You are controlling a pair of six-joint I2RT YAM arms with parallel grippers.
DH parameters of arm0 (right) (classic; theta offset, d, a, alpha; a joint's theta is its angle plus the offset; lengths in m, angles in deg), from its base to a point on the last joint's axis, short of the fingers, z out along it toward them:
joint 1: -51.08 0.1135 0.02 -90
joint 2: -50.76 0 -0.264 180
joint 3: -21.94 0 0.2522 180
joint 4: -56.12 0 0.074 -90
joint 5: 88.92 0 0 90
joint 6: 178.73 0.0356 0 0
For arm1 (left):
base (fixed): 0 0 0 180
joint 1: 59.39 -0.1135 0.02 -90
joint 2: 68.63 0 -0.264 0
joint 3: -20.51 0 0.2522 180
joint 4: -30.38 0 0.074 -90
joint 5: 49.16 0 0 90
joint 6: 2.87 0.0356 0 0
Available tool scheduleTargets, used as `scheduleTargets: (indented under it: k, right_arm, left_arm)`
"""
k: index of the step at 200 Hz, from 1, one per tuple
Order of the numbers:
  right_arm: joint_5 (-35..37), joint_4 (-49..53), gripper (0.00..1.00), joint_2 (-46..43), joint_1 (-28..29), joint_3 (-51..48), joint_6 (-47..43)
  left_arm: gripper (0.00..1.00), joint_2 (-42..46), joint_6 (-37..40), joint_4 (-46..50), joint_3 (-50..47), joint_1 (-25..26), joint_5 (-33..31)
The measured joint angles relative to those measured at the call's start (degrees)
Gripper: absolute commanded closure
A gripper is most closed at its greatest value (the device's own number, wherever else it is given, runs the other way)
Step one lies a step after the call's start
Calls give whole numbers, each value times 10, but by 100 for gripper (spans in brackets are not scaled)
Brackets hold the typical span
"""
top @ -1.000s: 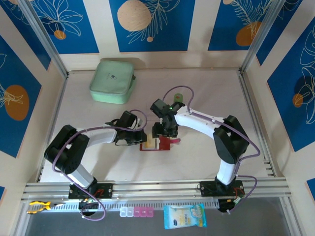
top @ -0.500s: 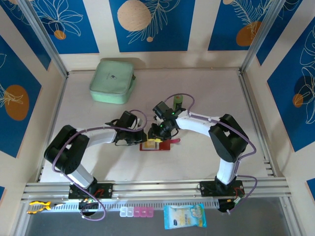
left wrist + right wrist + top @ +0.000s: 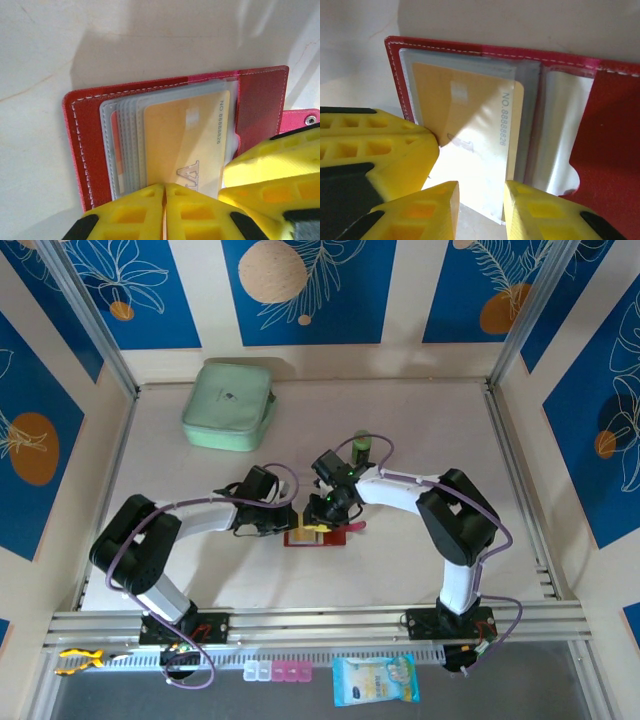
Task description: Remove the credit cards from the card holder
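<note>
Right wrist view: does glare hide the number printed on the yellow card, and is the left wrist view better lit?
Right wrist view: strong glare whitens the lower part of the credit card under its clear sleeve, yet the number is legible. Left wrist view: evenly lit, little glare, number sharp; a soft shadow lies on the table beyond the card holder.
</note>
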Motion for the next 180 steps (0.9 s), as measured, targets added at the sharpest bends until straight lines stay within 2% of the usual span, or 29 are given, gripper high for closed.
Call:
scheduleTargets:
  k: [72,126,180]
  right_arm:
    - [6,-2,72,2,-3,-6,-2]
    - [25,21,72,2,-3,-6,-7]
    - [9,-5,71,-28,-11,-25,-6]
  left_arm:
    - [89,6,0,12,0,0,-3]
    - [83,24,0,33,0,0,-7]
    - [81,45,0,55,0,0,-22]
